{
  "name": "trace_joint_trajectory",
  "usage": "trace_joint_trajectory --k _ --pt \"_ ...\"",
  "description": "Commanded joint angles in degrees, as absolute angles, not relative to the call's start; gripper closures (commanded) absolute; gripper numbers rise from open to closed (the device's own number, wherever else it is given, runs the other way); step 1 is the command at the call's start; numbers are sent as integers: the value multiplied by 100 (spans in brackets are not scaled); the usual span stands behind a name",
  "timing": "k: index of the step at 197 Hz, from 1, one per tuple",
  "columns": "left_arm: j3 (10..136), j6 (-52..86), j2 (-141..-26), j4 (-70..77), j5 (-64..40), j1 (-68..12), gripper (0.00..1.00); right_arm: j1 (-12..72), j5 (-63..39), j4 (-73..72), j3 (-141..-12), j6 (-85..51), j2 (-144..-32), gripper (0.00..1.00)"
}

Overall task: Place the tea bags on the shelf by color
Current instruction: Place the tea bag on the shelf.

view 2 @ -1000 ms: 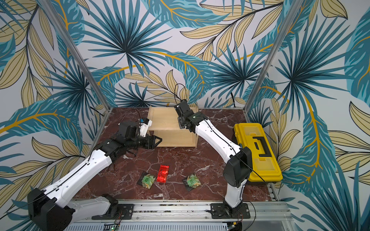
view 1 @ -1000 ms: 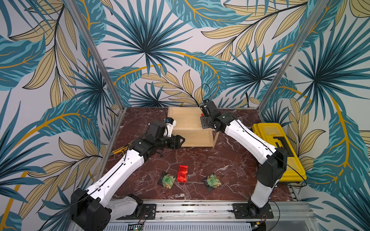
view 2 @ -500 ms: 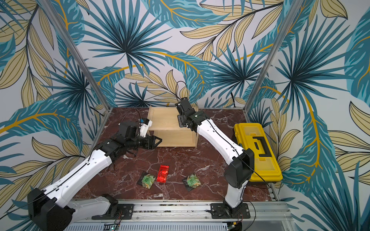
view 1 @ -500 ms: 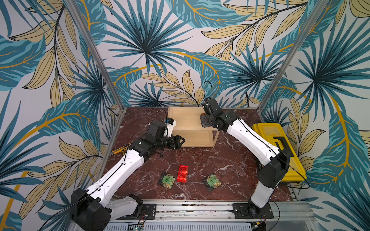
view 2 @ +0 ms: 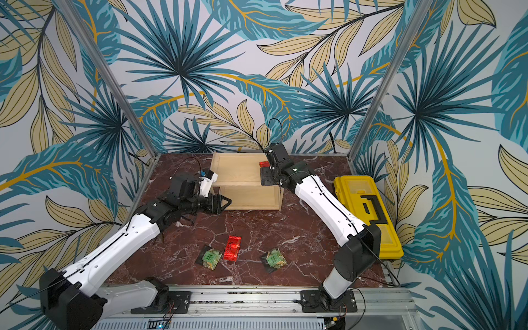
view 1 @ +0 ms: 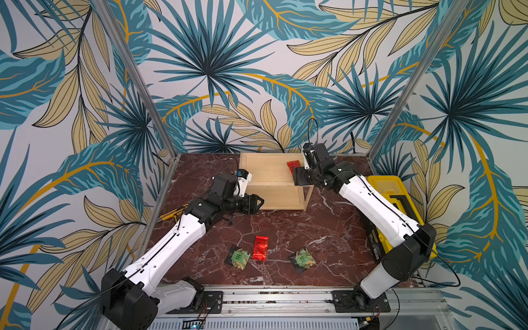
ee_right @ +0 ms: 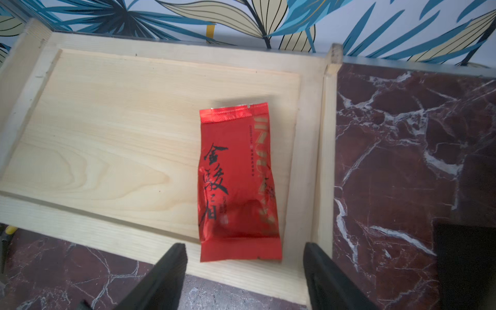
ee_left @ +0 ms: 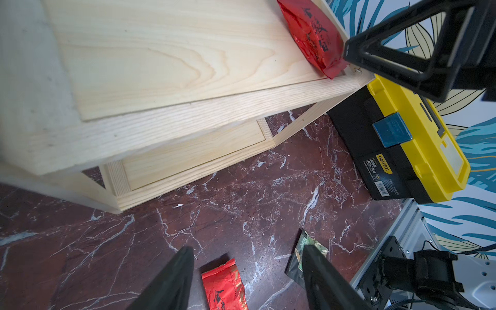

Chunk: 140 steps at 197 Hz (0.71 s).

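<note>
At the table's point(view 1: 285, 223) 12 o'clock, the shelf point(view 1: 268, 173) holds one red tea bag point(ee_right: 237, 185) on its top board, toward the 3 o'clock end; the right claw point(ee_right: 243, 249) hangs beside it, spread, gripping nothing. The left claw point(view 1: 257, 202) hovers released and empty by the shelf's 8 o'clock corner. A second red tea bag point(view 1: 260, 248) and two green tea bags point(view 1: 239, 257) point(view 1: 304, 259) lie near 6 o'clock.

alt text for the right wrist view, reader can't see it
A shiny red foil tea bag lies flat on the top board of a pale wooden shelf, near one end rim. The right gripper is open, its black fingers flanking the packet's near end; dark red marble tabletop surrounds the shelf.
</note>
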<state>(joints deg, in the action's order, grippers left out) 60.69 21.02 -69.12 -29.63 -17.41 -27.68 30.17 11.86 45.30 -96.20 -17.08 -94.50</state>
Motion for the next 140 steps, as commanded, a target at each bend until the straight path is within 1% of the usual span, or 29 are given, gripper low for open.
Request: trace_joint_trajectory --k 1,93,140 --pt "5931 2045 -6884 -3032 -1802 -2747 32 2983 845 4403 -9486 -1844 -9513 26" --pt "5862 2037 -6868 -3033 -1789 -2751 31 2976 569 4266 -9326 -1986 -9510 26" --pt "5814 2088 -6842 -3050 -1734 -2751 32 2977 667 4260 -9393 -1883 -9315 26"
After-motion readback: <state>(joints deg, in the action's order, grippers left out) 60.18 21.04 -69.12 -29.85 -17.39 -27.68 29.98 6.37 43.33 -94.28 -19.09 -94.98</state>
